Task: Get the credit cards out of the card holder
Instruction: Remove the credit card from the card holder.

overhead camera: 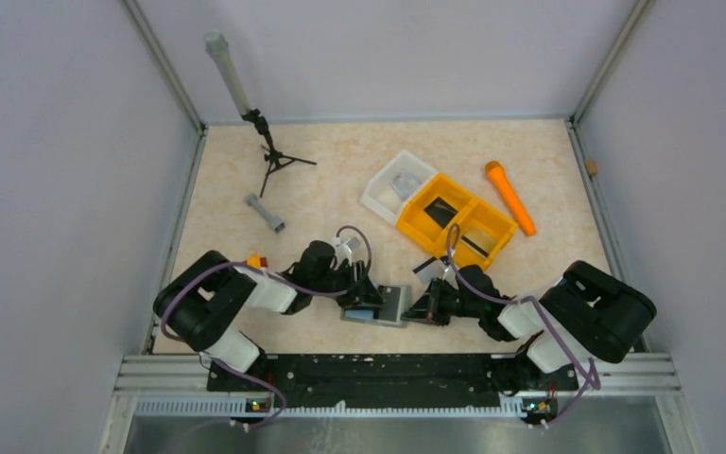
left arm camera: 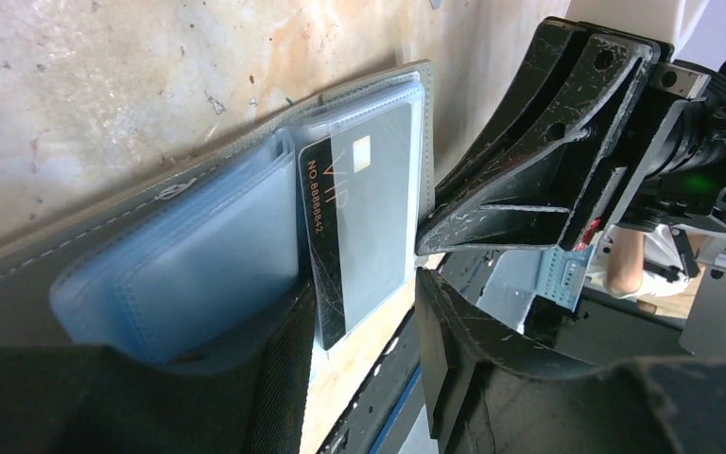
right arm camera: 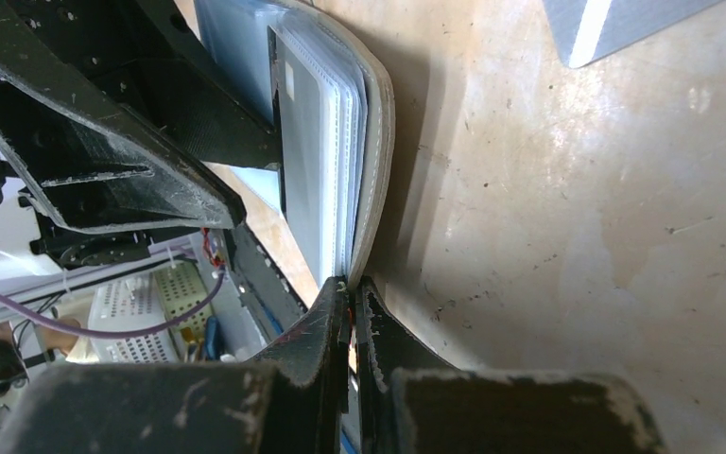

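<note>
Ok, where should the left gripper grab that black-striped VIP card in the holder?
Best take the VIP card by its bare long edge, poking past the clear sleeve of the card holder. Come from that open side, where the left gripper straddles it, and pull across its width; the rest is tucked in, and the right gripper pins the cover.

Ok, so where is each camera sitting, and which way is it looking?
Top external: fixed above and behind the arms, looking down at the table; the left arm and right arm meet at the card holder.
Left wrist: on the left arm, looking along the open left gripper at a credit card.
Right wrist: on the right arm, looking along the right gripper, shut on the holder's edge.
Shared: both wrist views show the holder and the other arm's gripper.
</note>
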